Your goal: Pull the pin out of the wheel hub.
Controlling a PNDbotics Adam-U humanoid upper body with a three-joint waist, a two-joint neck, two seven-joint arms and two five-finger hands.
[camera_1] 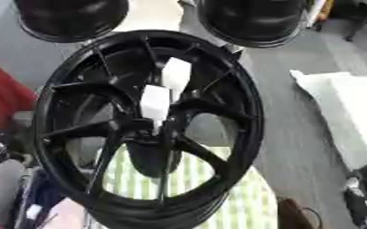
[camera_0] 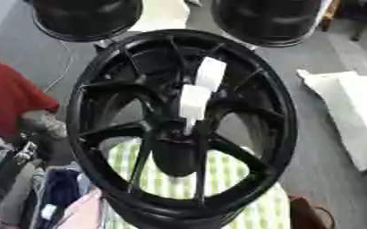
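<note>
A large black wheel hub [camera_0: 183, 125] fills the middle of both views, its rim glossy and round, with thin straight spokes running from a dark centre out to the rim. Two white, blocky, roughly rectangular pieces [camera_0: 194, 102] sit near the centre, one above the other and slightly offset; the lower one narrows toward the hub's middle. Whether either of them is the pin cannot be told from these pictures. Through the gaps between the lower spokes shows a cloth with pale green and white stripes [camera_0: 218, 179], soft and flat beneath the wheel.

Behind the hub, at the top edge, stand two more black, round, shiny wheel-like shapes [camera_0: 85, 18], one to the left and one to the right. At the right lies a white, bulky, folded sheet or bag [camera_0: 351, 116] on the grey floor [camera_0: 312, 67]. At the left edge is a mass of red fabric [camera_0: 10, 98].

Neither of the robot's hands can be made out with certainty, so their fingers' state cannot be told.
</note>
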